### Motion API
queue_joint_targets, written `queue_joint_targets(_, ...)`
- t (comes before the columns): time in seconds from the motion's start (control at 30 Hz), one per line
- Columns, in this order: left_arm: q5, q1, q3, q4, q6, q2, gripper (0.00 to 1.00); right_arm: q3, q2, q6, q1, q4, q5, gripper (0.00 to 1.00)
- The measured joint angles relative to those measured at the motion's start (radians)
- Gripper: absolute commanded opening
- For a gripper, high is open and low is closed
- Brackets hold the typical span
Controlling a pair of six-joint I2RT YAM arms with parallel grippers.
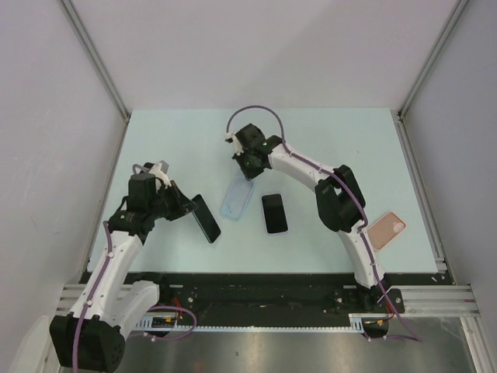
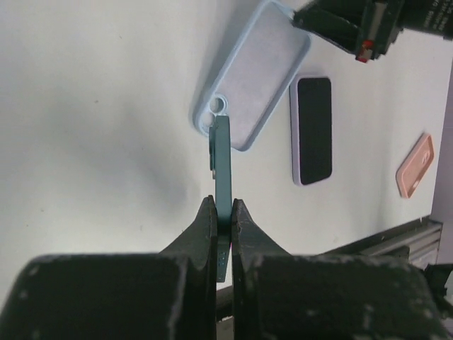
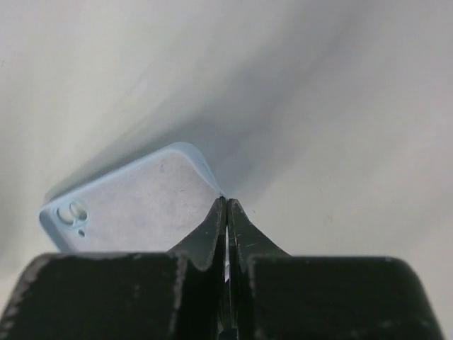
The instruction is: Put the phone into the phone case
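Phone [image 1: 206, 218]: at the left of the table [image 1: 342, 148], lifted clear of it and held by one end. In the left wrist view it shows edge-on [image 2: 222, 159], a thin teal side pointing toward the case.
Left gripper [image 1: 185, 207]: jaws closed narrowly on the phone's near end [image 2: 221, 209], one finger on each flat face. The grip looks firm but short, so most of the phone's length hangs out unsupported.
Phone case [image 1: 237, 198]: pale blue, just right of the phone, open side up, camera cut-out at the end nearest the phone [image 2: 251, 78].
Right gripper [image 1: 247, 167]: at the case's far end, fingers all but shut, apparently pinching its thin rim [image 3: 226, 205].
Step in hand: bringing the phone over the case, I judge; it is not yet seated.
Doing it well: roll the phone flat, screen up, and line its long edges up with the case walls. Tuck the free end under the lip first, then press the rest down while the right arm holds the case steady. The soft rim may fold inward, so lower slowly.
Second phone [image 1: 274, 214]: flat on the table, just right of the case, apart from it.
Pink case [image 1: 386, 230]: far right, untouched.
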Motion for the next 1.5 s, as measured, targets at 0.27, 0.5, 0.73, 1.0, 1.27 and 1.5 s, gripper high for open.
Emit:
queue_joint_targets(0.27, 0.006, 0.076, 0.024, 0.07, -0.058, 0.004, 0.0, -0.309, -0.093, 0.523, -0.09, 0.1, 0.0, 0.0)
queue_joint_targets(0.5, 0.045, 0.098, 0.006, 0.174, -0.12, 0.004, 0.0, -0.57, -0.237, 0.864, -0.096, 0.27, -0.071, 0.0)
queue_joint_targets(0.73, 0.095, 0.157, -0.042, 0.226, -0.153, 0.029, 0.0, -0.581, -0.237, 1.038, 0.027, 0.343, -0.093, 0.04)
queue_joint_targets(1.0, 0.154, 0.241, -0.066, 0.317, -0.182, 0.111, 0.0, -0.611, -0.279, 1.161, 0.131, 0.378, -0.061, 0.51)
queue_joint_targets(1.27, 0.174, 0.244, -0.093, 0.446, -0.214, 0.212, 0.0, -0.613, -0.352, 0.933, 0.09, 0.439, -0.157, 0.59)
queue_joint_targets(1.5, 0.19, 0.244, -0.094, 0.511, -0.23, 0.371, 0.0, -0.613, -0.33, 0.737, -0.044, 0.546, -0.38, 0.75)
